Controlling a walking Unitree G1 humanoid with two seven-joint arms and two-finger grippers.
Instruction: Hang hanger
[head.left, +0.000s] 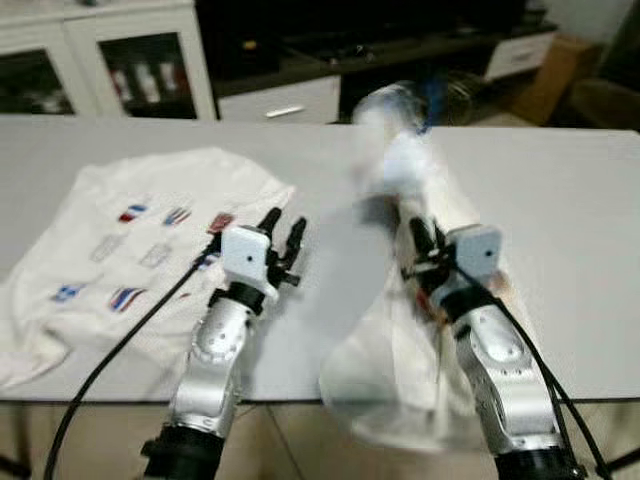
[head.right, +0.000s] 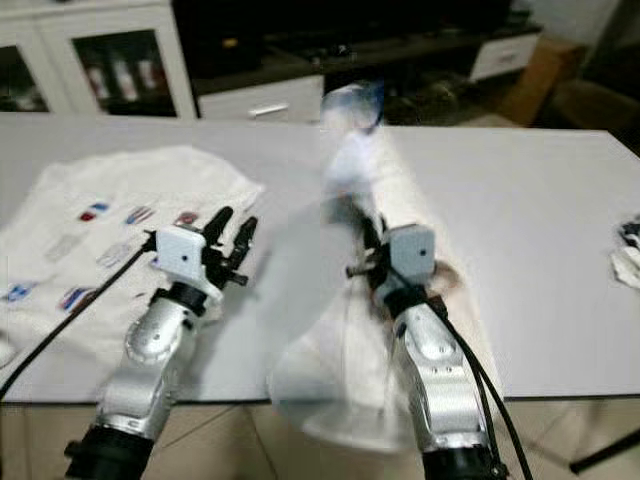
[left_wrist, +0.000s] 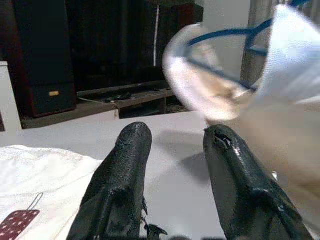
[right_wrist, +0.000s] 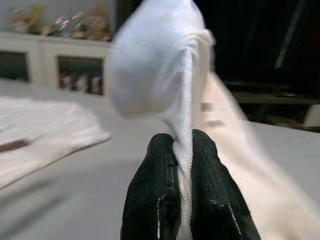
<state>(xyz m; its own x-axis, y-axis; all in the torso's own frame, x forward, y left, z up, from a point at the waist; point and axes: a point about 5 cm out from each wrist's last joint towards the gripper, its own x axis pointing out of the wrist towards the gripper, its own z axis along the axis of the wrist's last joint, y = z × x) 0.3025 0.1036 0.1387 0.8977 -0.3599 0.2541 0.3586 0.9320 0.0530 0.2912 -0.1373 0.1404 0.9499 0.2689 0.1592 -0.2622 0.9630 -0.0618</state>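
Observation:
My right gripper (head.left: 420, 238) is shut on a fold of a white garment (head.left: 405, 165), which it holds up off the grey table (head.left: 570, 200). The garment is blurred and trails down over the table's front edge. A blue hanger (left_wrist: 227, 34) sits inside its raised top end. In the right wrist view the cloth (right_wrist: 165, 75) is pinched between the black fingertips (right_wrist: 160, 150). My left gripper (head.left: 283, 226) stands open just above the table, to the left of the garment, with nothing between its fingers (left_wrist: 127, 160).
A second white shirt (head.left: 150, 230) with small flag prints lies flat on the table's left part, under my left arm. White cabinets (head.left: 110, 60) and a dark TV unit (head.left: 330, 60) stand behind. A small crumpled cloth (head.right: 628, 255) lies at the far right.

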